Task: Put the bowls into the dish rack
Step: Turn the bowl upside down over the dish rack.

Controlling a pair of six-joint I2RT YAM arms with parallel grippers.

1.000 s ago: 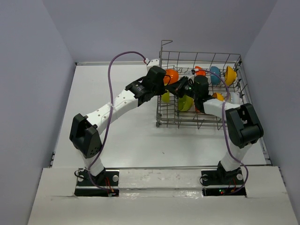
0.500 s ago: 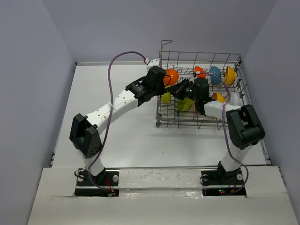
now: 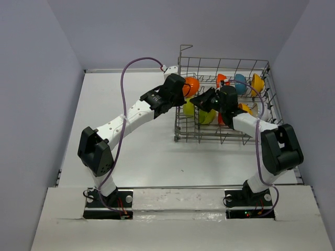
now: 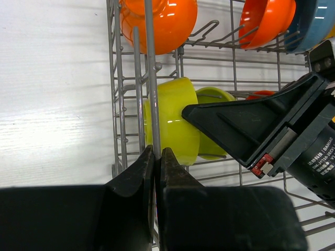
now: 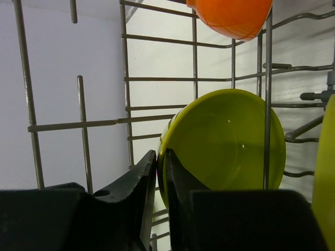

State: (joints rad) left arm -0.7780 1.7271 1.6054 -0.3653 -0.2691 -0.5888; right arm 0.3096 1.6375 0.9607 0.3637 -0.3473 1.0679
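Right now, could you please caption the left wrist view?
Left jaws clamp an upright of the grey metal wire dish rack, beside two glossy lime-green bowls.

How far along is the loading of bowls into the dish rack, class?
Done: orange bowl, blue bowl, yellow bowl stand in the dish rack. In hand: right jaws pinch a lime green bowl's rim inside the rack; left jaws clamp a rack wire. Left: release that bowl; no bowl shows outside on the table.

Glossy smooth bowls (image 4: 170,125), bare metal wire dish rack (image 4: 148,78), matt table (image 4: 52,104)
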